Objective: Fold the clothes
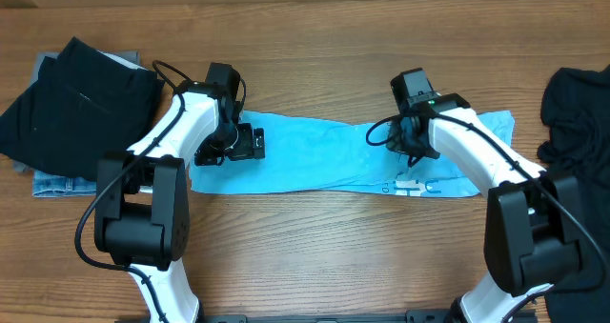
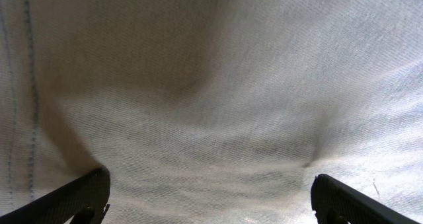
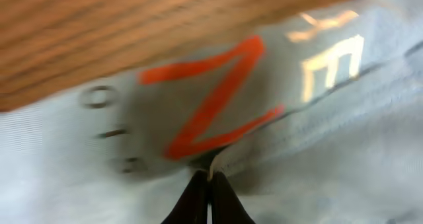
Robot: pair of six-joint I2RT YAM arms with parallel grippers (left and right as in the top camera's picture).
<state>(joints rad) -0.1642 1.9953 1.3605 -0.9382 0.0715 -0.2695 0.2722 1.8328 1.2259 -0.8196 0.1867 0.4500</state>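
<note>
The clothes in play are a light blue T-shirt (image 1: 315,151), lying as a long flat strip across the middle of the table. My left gripper (image 1: 238,146) hovers over its left end, jaws open wide. In the left wrist view only pale cloth (image 2: 225,85) fills the frame between the two dark fingers (image 2: 79,197), and nothing is held in the left gripper (image 2: 211,201). My right gripper (image 1: 412,142) is on the shirt's right part. Close up, the right gripper (image 3: 209,179) is shut, pinching a thin ridge of cloth (image 3: 330,151) just below orange lettering (image 3: 218,98).
A heap of black garments (image 1: 81,104) lies on folded denim (image 1: 57,182) at the far left. Another black garment (image 1: 577,113) sits at the right edge. Bare wooden table (image 1: 315,247) runs in front of the shirt and behind it (image 3: 99,32).
</note>
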